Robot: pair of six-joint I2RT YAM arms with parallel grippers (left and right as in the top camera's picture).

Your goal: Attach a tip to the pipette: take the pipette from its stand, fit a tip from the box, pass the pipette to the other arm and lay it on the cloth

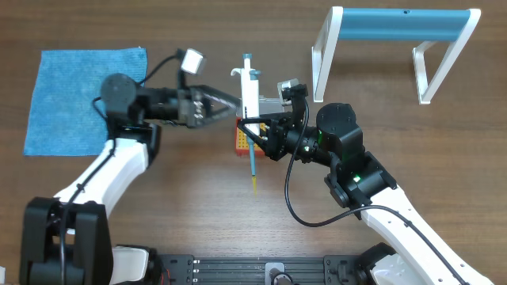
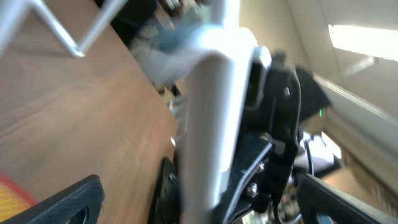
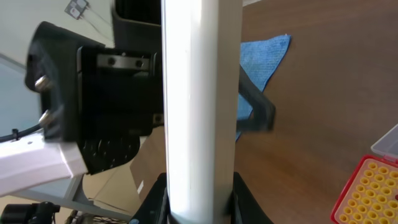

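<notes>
The white pipette (image 1: 249,95) has a blue top and a yellow tip (image 1: 254,186) on its lower end, and it hangs above the table's middle. My right gripper (image 1: 253,127) is shut on its body; in the right wrist view the pipette (image 3: 200,106) sits clamped between the fingers. My left gripper (image 1: 230,102) comes in from the left at the pipette's upper part. Its fingers (image 2: 62,202) stand wide apart, open, on either side of the pipette (image 2: 211,124). The blue cloth (image 1: 83,99) lies at the far left.
The red tip box (image 1: 240,142) with yellow tips sits under the pipette, and the tip box (image 3: 367,193) lies beside my right gripper. The white stand with a blue bar (image 1: 396,28) is at the back right. Bare wood lies in front.
</notes>
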